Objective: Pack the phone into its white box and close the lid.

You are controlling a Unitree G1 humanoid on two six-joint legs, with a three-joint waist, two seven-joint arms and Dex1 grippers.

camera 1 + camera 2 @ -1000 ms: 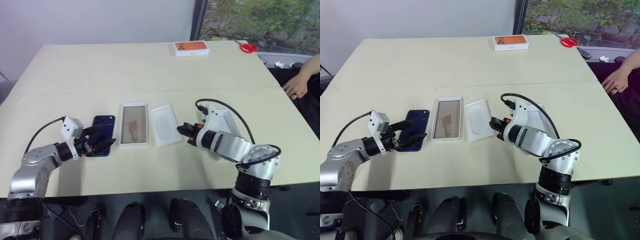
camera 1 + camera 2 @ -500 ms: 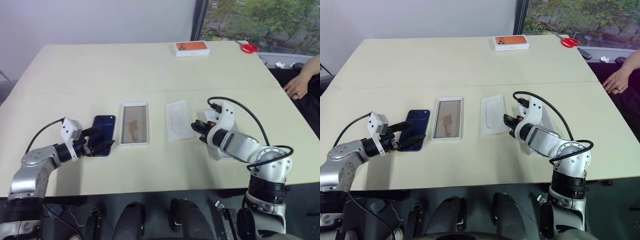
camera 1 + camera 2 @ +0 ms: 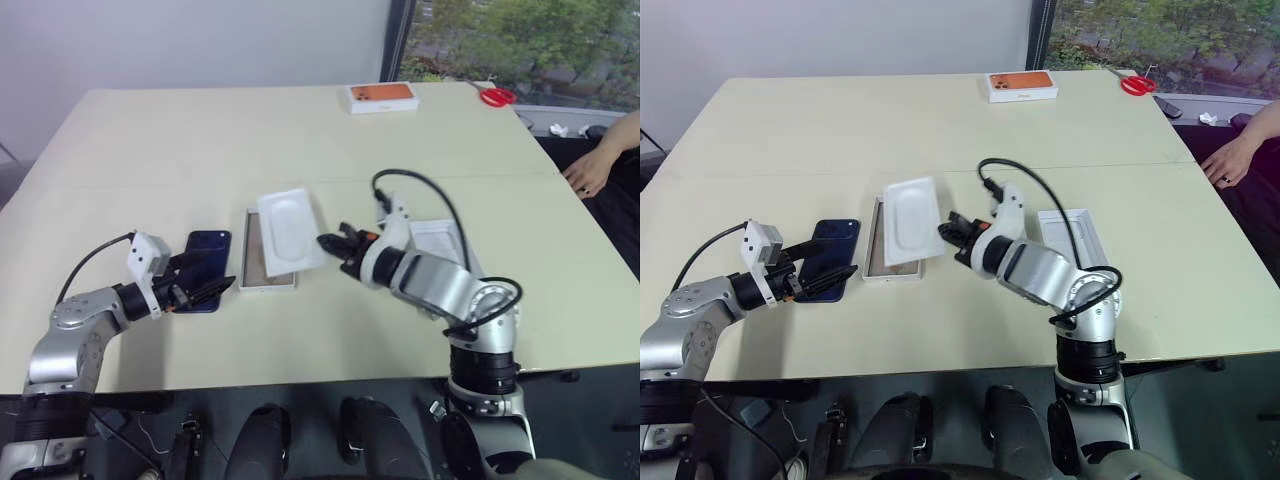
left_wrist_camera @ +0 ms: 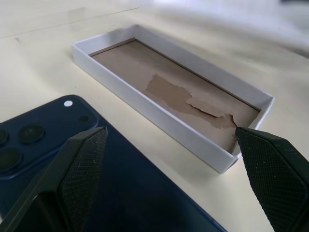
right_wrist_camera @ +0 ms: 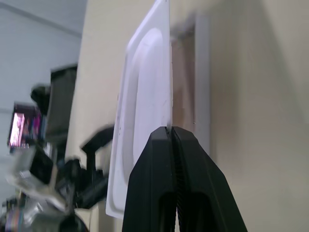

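Observation:
The dark navy phone (image 3: 208, 250) lies flat on the table, camera cluster away from me. My left gripper (image 3: 214, 271) stands open with its fingers on either side of the phone's near end (image 4: 58, 159). Just right of the phone sits the white box (image 4: 159, 121), tan inside and with nothing in it. My right gripper (image 3: 325, 241) is shut on the edge of a flat white insert (image 3: 286, 228) and holds it tilted in the air over the box's far right part (image 5: 200, 72). The lid (image 3: 1073, 234) lies flat to the right, behind my right arm.
A white box with an orange picture (image 3: 382, 96) and red scissors (image 3: 497, 96) lie at the table's far edge. A person's hand (image 3: 590, 176) rests at the right edge of the table. A seam crosses the tabletop (image 3: 150, 150) behind the objects.
My right gripper drew the insert to the right along the table, then lifted it and swung it left over the white box. The left arm and the phone have kept still.

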